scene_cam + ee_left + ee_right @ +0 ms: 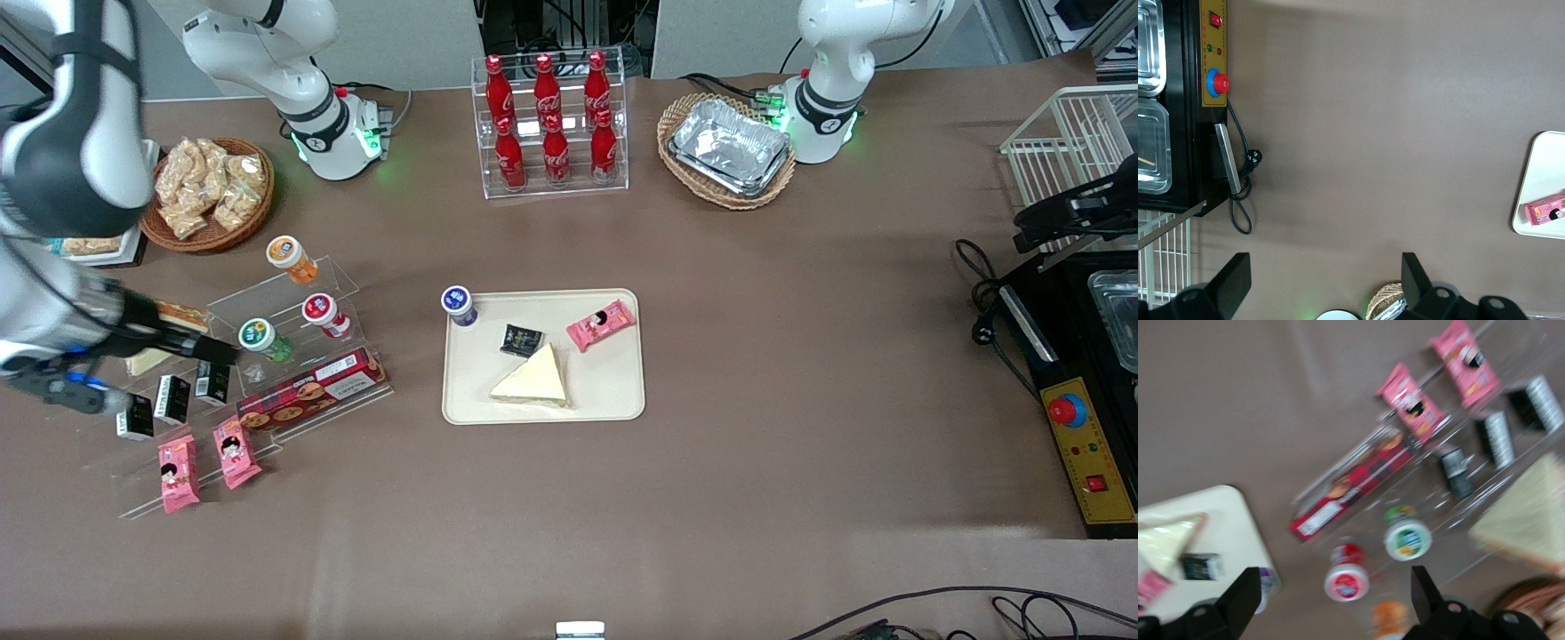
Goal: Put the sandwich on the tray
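Observation:
The sandwich (533, 378), a pale cream wedge with a little green at its edge, lies flat on the cream-beige tray (605, 391), nearer the front camera than the other things on it. The right wrist view shows the sandwich (1168, 537) and the tray (1231, 527) too. My right gripper (218, 342) is open and empty. It hovers over the clear display stand (293, 356) toward the working arm's end of the table, well away from the tray. Its fingers (1238, 597) stand wide apart above the red-capped bottle (1347, 577).
On the tray also lie a pink snack packet (601, 324), a black packet (521, 340) and a blue-capped bottle (458, 305). The stand holds capped bottles, a red biscuit box (311, 391), black and pink packets and another pale wedge (1528, 513). A cola rack (548, 124) and baskets stand farther back.

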`<state>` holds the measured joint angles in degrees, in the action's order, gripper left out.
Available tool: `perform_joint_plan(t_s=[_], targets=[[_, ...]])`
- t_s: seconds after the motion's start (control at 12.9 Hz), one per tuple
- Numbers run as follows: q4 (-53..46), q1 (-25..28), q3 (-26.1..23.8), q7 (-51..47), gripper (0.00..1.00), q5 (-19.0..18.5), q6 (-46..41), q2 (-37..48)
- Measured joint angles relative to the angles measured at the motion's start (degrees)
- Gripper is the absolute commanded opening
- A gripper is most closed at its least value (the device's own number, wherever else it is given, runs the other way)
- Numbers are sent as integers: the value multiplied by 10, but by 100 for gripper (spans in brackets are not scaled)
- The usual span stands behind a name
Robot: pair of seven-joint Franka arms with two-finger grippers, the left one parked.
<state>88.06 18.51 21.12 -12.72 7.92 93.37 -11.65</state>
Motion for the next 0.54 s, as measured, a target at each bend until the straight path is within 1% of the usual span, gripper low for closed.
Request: perform_joint_plan(t_s=[0.16, 0.31, 0.39, 0.54], targets=[[1, -32, 0, 122, 100, -20, -1, 9], [1, -59, 0, 204, 100, -27, -2, 20], [1, -71, 0, 223, 100, -27, -2, 28], [1, -84, 0, 232, 100, -28, -3, 42]])
